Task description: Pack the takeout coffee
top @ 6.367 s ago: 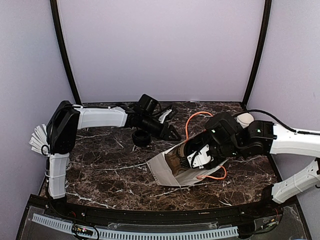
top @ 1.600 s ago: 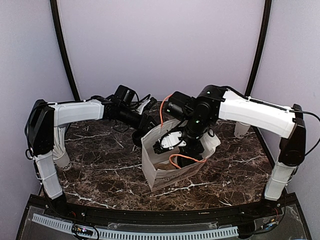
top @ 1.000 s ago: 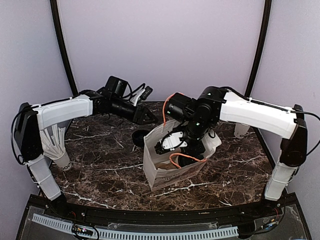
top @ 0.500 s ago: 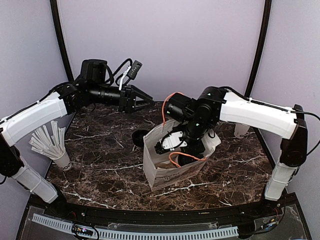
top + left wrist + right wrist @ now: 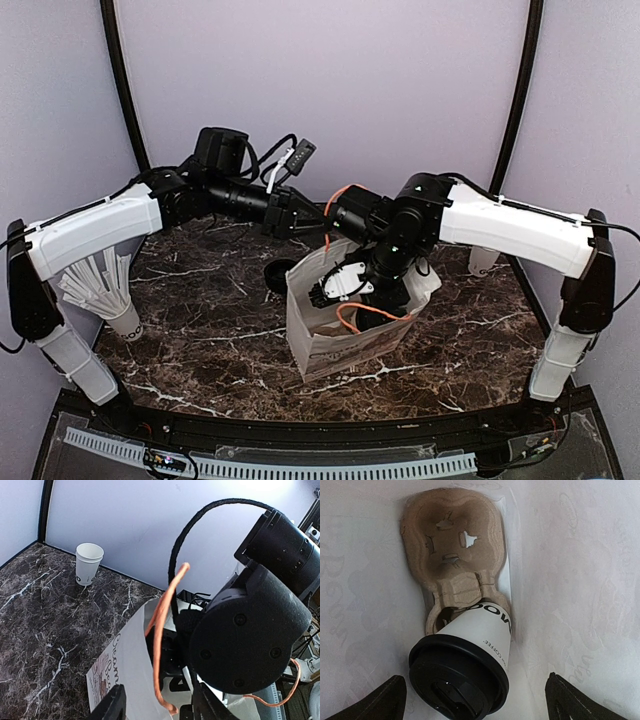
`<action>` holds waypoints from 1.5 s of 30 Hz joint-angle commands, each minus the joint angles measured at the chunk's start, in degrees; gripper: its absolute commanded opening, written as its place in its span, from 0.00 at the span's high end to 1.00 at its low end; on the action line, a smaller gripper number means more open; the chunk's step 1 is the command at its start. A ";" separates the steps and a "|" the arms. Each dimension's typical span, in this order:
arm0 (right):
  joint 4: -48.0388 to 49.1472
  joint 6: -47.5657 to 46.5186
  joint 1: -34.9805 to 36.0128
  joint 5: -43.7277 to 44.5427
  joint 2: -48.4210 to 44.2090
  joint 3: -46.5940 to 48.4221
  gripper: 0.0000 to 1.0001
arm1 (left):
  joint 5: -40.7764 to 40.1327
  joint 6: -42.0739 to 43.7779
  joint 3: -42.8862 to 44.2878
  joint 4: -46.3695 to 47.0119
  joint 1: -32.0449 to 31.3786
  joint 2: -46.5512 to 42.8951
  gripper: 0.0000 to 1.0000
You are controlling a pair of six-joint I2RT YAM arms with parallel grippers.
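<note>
The takeout coffee (image 5: 470, 645), a white cup with black lettering and a black lid, leans tilted in a brown pulp carrier (image 5: 452, 545) at the bottom of the white paper bag (image 5: 345, 340). It is hidden in the top view. My right gripper (image 5: 475, 700) reaches down into the bag (image 5: 345, 288), open, its fingers wide on either side of the cup's lid and not touching it. My left gripper (image 5: 303, 217) hovers at the bag's far rim, open, with the bag's orange handle (image 5: 162, 630) between its fingers (image 5: 112, 705).
A white cup of straws (image 5: 108, 290) stands at the left edge. A plain white cup (image 5: 89, 563) stands at the back right (image 5: 483, 260). A black round object (image 5: 279, 275) lies on the table beside the bag. The right arm's black wrist (image 5: 250, 630) is close to my left gripper.
The bag, earlier on its side, stands upright. My left gripper lifted away to the left, then swung right to the orange handle. The right arm has shifted a little in the bag.
</note>
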 commanded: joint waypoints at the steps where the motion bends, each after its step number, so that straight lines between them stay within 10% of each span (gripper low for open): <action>1: 0.47 0.23 0.37 -0.13 -1.50 1.88 0.02 | -0.35 -2.27 2.53 2.48 0.05 1.58 0.57; 21: -1.18 -1.08 3.48 -1.80 -8.85 8.13 0.01 | -1.78 -2.18 8.60 0.95 0.14 6.56 0.73; 30: 12.38 -5.56 2.84 13.90 -18.43 4.72 0.01 | 1.48 -2.52 4.92 3.38 -0.09 4.45 0.89; 45: 39.47 -8.45 -22.83 19.19 -28.34 -4.76 0.01 | -0.51 2.81 -2.23 3.16 -7.66 -3.23 1.00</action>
